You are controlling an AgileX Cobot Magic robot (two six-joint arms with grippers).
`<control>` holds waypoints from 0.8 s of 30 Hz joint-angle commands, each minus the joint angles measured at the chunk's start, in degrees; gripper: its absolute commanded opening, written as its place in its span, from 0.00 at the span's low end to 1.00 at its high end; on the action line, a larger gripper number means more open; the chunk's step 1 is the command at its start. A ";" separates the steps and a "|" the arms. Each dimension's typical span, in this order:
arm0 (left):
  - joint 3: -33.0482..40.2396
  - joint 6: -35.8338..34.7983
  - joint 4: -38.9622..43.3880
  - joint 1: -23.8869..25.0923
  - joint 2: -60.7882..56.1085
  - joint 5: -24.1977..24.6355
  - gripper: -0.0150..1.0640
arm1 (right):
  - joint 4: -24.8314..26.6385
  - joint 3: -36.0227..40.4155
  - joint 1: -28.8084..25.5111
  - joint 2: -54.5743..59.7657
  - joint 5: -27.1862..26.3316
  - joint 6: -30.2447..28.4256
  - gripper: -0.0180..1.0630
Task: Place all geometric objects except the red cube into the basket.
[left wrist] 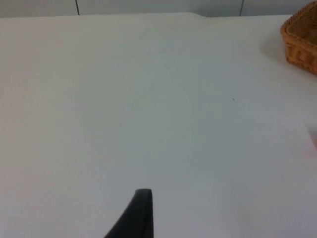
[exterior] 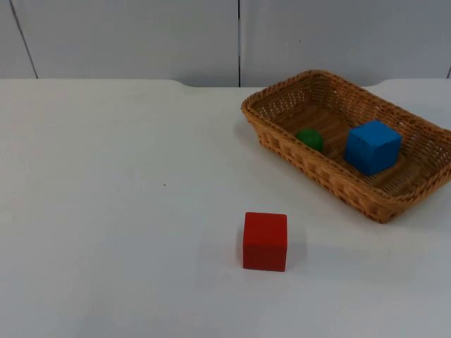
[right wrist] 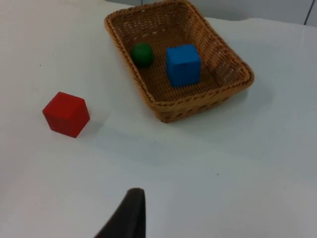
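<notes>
Ahead of the right gripper (right wrist: 130, 218), well apart from its black fingertip, the wicker basket (right wrist: 198, 101) sits on the white worktop (right wrist: 237, 168) with the blue cube (right wrist: 183, 65) and the green ball (right wrist: 142, 54) lying inside it, side by side and close together, the ball just beside the basket's near long wall. Off to one side of the same gripper, outside the basket and well apart from it, the red cube (right wrist: 66, 114) stands alone on the worktop. That arm is drawn back and raised, looking down over the whole scene from a distance; one fingertip is all that shows of its gripper, so I cannot tell how far it stands open, and nothing is seen held in it. The left gripper (left wrist: 136, 218) is likewise pulled back above bare worktop, one dark fingertip showing; whether it is open or closed cannot be told, and nothing is seen in it. Far ahead of it, and off to the side, one corner of the basket shows. From the top camera the basket (exterior: 324, 179) lies near the grey wall (exterior: 127, 35), angled on the worktop, with the blue cube (exterior: 372, 146) and green ball (exterior: 309, 139) in it and the red cube (exterior: 265, 241) alone, nearer the camera.
</notes>
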 commanded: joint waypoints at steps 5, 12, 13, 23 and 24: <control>0.19 -1.31 0.92 0.02 -0.26 0.06 0.99 | -0.79 0.41 0.03 -0.18 -0.67 0.85 0.99; 0.19 -1.31 0.92 0.02 -0.26 0.06 0.99 | -0.54 0.41 0.03 -0.18 -0.67 1.17 0.99; 0.19 -1.31 0.92 0.02 -0.26 0.06 0.99 | -0.54 0.41 0.03 -0.18 -0.67 1.19 0.99; 0.19 -1.31 0.92 0.02 -0.26 0.06 0.99 | -0.54 0.41 -5.12 -0.18 -0.88 1.29 0.99; 0.19 -1.31 0.92 0.02 -0.26 0.06 0.99 | -0.54 0.41 -6.09 -0.18 -0.88 1.29 0.99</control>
